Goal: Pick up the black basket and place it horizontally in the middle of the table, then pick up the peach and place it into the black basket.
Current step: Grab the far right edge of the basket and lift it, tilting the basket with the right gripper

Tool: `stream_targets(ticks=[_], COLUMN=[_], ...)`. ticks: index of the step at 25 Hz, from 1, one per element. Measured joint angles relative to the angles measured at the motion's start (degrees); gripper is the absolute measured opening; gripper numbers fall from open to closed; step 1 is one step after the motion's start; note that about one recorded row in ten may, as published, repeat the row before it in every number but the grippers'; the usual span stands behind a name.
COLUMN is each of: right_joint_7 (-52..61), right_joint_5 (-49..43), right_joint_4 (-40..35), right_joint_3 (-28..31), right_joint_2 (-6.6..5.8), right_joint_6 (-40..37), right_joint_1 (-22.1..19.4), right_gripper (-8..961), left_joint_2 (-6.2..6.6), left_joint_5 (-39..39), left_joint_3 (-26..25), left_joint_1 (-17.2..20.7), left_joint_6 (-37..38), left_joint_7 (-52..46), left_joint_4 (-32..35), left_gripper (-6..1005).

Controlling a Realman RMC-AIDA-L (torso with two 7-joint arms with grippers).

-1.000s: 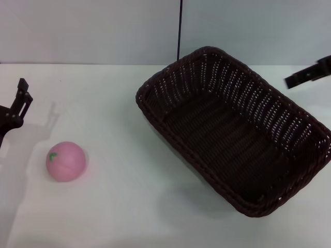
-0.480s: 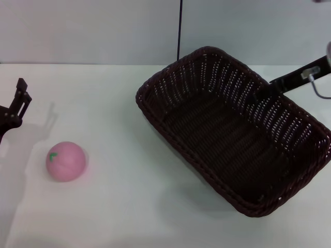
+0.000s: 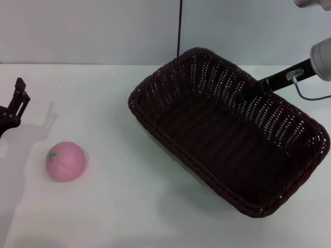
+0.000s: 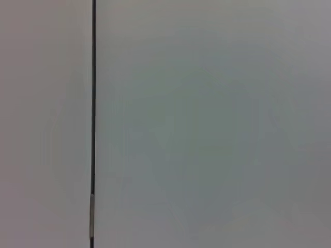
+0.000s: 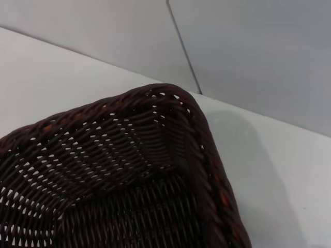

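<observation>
The black basket point(image 3: 217, 139) sits at an angle on the right half of the white table point(image 3: 114, 206). My right gripper point(image 3: 247, 94) reaches in from the upper right and is shut on the basket's far rim. The right wrist view shows a rounded corner of the basket point(image 5: 129, 170) close up, with the table point(image 5: 51, 72) behind it. The pink peach point(image 3: 65, 160) lies on the table at the left, well apart from the basket. My left gripper point(image 3: 15, 103) is parked at the far left edge, just behind the peach.
A thin black seam point(image 3: 179, 28) runs down the grey wall behind the table; it also shows in the left wrist view point(image 4: 93, 103). Bare tabletop lies between the peach and the basket.
My right gripper has come in from the right onto the basket's far rim. The basket has since shifted a little to the left with it. The peach and left arm have not moved.
</observation>
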Motion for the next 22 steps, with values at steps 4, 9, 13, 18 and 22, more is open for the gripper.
stream_targets(ticks=[4,9,13,18,22], right_joint_7=[0.00,0.00,-0.46,-0.76,-0.77], right_joint_5=[0.04,0.04,0.05,0.10,0.08], right_joint_4=[0.09,-0.06,-0.22,-2.07,-6.39], right_joint_3=[-0.02,-0.11,-0.37,-0.17,-0.46], right_joint_2=[0.01,0.29,0.43,0.71,0.86], right_joint_6=[-0.20,-0.36,-0.06,-0.07,-1.78], right_joint_1=[-0.03,-0.28,-0.62,-1.77,-3.08], right_gripper=[689,632,437,258,201], left_joint_2=[-0.01,-0.01,-0.01,-0.01,0.12], left_joint_5=[0.00,0.00,-0.01,-0.28,-0.35], left_joint_3=[-0.10,-0.19,-0.23,-0.31,-0.32], left_joint_1=[-0.17,-0.32,-0.22,0.01,0.48], left_joint_6=[-0.03,-0.21,-0.24,-0.17,1.10], left_joint_7=[0.07,0.08,0.10,0.11,0.09], left_joint_4=[0.07,0.22,0.24,0.25,0.37], left_gripper=[792,789,786,782,780])
